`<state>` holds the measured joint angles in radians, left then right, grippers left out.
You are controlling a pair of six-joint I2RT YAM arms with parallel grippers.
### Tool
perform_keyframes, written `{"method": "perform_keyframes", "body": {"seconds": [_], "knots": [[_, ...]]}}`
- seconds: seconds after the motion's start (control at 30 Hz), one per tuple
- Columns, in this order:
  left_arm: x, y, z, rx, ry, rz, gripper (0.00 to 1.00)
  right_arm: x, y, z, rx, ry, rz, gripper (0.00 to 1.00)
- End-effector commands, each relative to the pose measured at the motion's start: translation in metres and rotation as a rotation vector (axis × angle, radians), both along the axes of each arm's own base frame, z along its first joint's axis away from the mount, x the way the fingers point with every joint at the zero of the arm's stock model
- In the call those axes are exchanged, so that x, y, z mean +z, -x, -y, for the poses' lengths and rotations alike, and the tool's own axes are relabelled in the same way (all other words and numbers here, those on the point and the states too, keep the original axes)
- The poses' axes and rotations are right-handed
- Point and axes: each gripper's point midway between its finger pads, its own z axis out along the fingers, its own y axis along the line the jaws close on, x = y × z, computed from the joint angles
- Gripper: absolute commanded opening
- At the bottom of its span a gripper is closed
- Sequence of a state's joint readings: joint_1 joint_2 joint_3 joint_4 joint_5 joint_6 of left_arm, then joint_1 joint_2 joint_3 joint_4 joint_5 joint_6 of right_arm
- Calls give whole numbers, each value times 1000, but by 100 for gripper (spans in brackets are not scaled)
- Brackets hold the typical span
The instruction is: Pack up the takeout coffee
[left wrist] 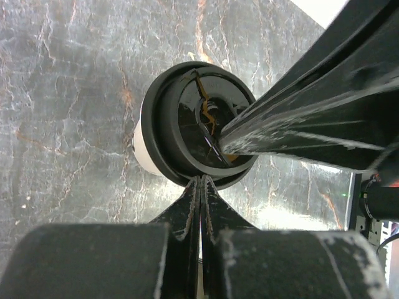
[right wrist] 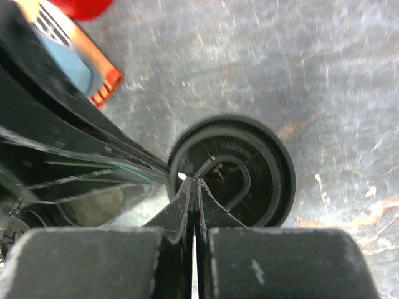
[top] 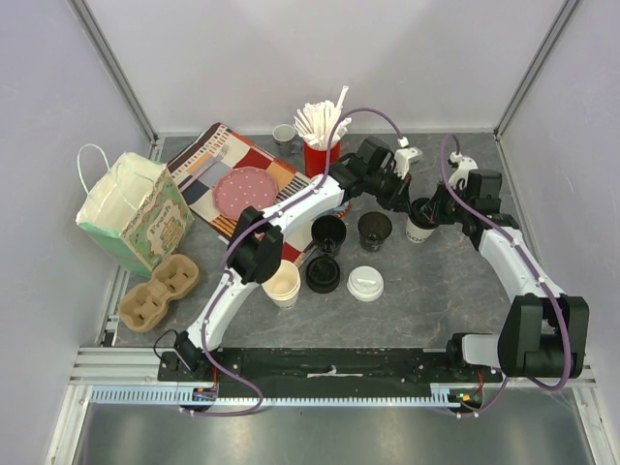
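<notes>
Grey marbled desk point(top: 455, 291), white walls on three sides, and the work sits right of centre. One lidded cup point(top: 420, 225) of the takeout coffee stands upright on bare stone, and both arms meet over it. My left tool point(left wrist: 201, 182) is pinched fully closed and empty, its tips at the near rim of the black lid point(left wrist: 177, 121). My right tool point(right wrist: 194, 182) is likewise closed on nothing, tips touching the lid just inside its rim. I judge both are bearing down to seat the lid, not to lift. An empty, dark see-through cup point(top: 375, 230) stands just beside it to the left, next to the black mug point(top: 327, 232); a white lid point(top: 365, 283) lies near it, toward me. Room is tight between the two wrists and open on the cup's far side. The cardboard carrier point(top: 160, 291) and paper bag point(top: 131, 208) lie side by side at the left edge, so any carry there must pass the mug, the white lid and the stacked cups point(top: 283, 283)
</notes>
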<state>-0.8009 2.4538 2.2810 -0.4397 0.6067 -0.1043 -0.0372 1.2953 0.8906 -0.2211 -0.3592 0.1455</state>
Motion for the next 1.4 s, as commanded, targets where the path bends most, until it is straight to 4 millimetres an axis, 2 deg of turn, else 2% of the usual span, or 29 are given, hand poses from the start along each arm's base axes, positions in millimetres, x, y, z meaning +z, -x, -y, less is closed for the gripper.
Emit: {"method": "perform_keyframes", "body": {"seconds": [0.0, 0.03, 0.13, 0.33, 0.43, 0.53, 0.63, 0.7, 0.77, 0.93, 1.1, 1.27, 1.37], "knots": [[-2, 12, 3, -28, -2, 12, 2, -37, 6, 10, -49, 5, -77, 0], [-8, 13, 5, -32, -2, 2, 2, -39, 6, 13, -60, 5, -81, 0], [-7, 11, 9, -21, 10, -9, 2, -34, 2, 15, -66, 1, -71, 0], [20, 8, 8, -30, 37, 42, 2, -8, -1, 11, -42, -8, -20, 0], [45, 6, 5, -29, 65, 59, 2, 12, -4, 6, -19, -22, 7, 0], [81, 6, 6, -39, 117, 105, 2, 35, -10, 4, -3, -28, 59, 0], [94, 8, 8, -49, 138, 120, 2, 50, -14, 1, 17, -30, 96, 0], [93, 5, 7, -45, 133, 126, 2, 52, -17, 2, 19, -22, 104, 0], [81, 2, 7, -30, 112, 121, 2, 45, -19, 3, 18, -21, 88, 0], [39, -3, 8, -21, 60, 93, 2, 7, -17, 3, 15, -27, 23, 0], [17, -4, 13, -28, 37, 91, 2, -20, -14, 8, -13, -13, -38, 0], [-3, 0, 13, -34, 4, 76, 2, -17, -15, 11, -29, -1, -29, 0], [-1, -1, 13, -32, 3, 88, 2, -11, -14, 11, -27, -3, -17, 0]]}}
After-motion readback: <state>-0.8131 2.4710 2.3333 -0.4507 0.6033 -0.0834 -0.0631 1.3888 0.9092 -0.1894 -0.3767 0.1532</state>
